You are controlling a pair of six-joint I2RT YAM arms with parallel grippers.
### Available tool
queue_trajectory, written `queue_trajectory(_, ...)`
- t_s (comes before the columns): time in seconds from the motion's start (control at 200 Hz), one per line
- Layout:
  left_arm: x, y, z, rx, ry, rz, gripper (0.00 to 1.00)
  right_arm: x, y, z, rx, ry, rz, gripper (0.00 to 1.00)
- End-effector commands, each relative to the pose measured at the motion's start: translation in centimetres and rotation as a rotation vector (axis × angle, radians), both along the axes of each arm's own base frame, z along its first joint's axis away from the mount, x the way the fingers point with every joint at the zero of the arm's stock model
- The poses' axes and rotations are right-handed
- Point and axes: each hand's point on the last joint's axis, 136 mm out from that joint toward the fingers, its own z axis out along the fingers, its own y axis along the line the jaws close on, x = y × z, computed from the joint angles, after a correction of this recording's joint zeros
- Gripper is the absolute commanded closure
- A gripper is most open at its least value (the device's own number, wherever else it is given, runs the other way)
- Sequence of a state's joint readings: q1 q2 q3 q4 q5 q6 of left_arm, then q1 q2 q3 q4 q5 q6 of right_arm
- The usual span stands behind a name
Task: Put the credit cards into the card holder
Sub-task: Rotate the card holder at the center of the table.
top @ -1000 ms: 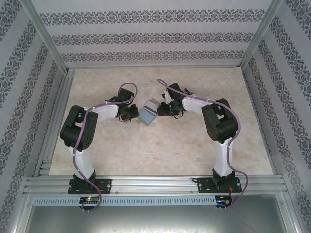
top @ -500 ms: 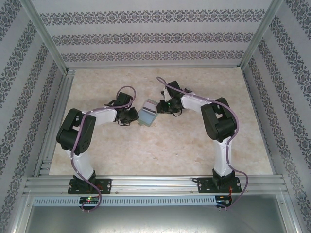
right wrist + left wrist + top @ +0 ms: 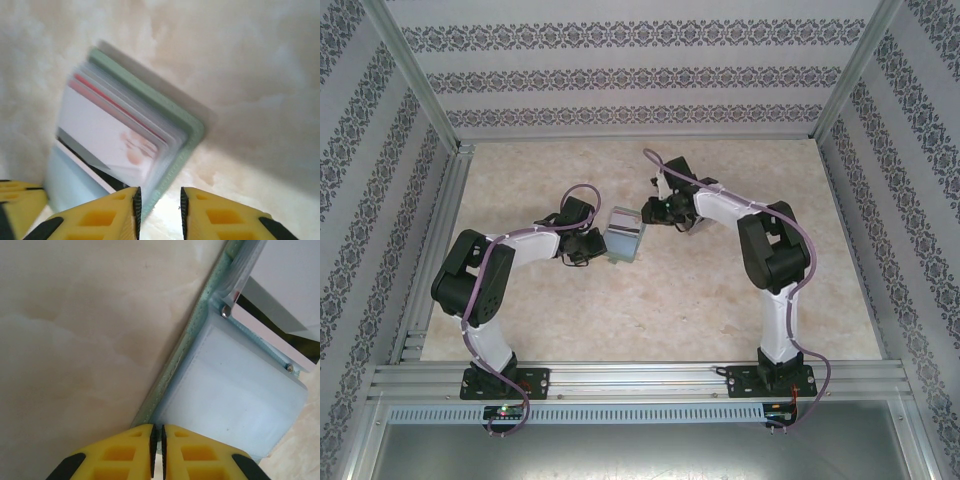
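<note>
Beige marbled table, patterned walls behind.
Left gripper, left of centre: fingers nearly closed, pinched on the green edge of the holder.
Holder, centre: open, held by the left gripper.
Card: white, partly seen in a pocket.
Right gripper, right of centre: fingers part open, not closed on the opposite edge.
Risk judged: a thin pinch may slip, so the holder could be dropped and the card shaken out.

beige marbled surface, alu rails along edges. pale green card holder sits on it, flipped open, just above frame centre
</note>
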State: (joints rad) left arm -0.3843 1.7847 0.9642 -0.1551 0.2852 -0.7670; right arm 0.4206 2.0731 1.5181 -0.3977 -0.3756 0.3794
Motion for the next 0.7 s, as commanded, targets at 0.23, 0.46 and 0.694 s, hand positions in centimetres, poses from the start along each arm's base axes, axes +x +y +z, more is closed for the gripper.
queue_trajectory(0.23,-0.5,2.4,-1.7,0.094,0.051,0.036,0.85,4.9,2.1,-0.5,0.019,-0.001,0.021,0.69)
queue_trajectory(0.46,0.5,2.5,-1.7,0.094,0.047,0.029,0.85,2.8,2.6,-3.1,0.010,0.067,0.064,0.69)
queue_trajectory(0.694,2.0,4.1,-1.5,0.132,0.041,0.038,0.85,-1.6,2.1,-3.2,0.019,0.075,0.070,0.69)
